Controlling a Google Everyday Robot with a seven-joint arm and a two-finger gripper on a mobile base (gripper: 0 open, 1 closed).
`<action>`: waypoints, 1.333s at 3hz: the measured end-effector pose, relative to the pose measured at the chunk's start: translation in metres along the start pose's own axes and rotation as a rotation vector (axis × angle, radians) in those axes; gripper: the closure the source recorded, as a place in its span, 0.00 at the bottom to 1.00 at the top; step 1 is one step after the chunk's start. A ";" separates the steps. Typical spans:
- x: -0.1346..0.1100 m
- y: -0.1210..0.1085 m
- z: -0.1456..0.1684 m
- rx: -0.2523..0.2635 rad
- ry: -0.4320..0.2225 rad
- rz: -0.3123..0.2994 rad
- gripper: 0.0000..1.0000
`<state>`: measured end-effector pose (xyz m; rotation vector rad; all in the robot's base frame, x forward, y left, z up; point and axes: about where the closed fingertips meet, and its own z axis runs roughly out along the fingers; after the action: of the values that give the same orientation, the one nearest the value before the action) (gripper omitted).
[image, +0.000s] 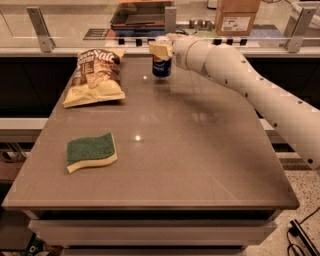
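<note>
At far edge of table (200, 165), about midway along: gripper (161, 49) sits right at top of blue soda can (161, 68), can upright. Claw is clamped on it, though top of can is hidden. Our take on doing this bit well: keep claw centred over can, move straight up-down, no sideways shove, because far edge is close. Chip bag (96, 76) near far-left corner, sponge (91, 151) by left edge, both well apart from can. Open room across centre, right side, front.
</note>
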<state>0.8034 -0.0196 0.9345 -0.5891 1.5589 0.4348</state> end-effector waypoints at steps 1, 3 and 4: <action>0.000 0.000 0.000 0.000 0.000 0.001 1.00; 0.016 0.010 0.011 -0.021 0.114 -0.023 1.00; 0.019 0.010 0.012 -0.021 0.123 -0.023 0.82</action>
<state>0.8069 -0.0068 0.9138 -0.6604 1.6648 0.4042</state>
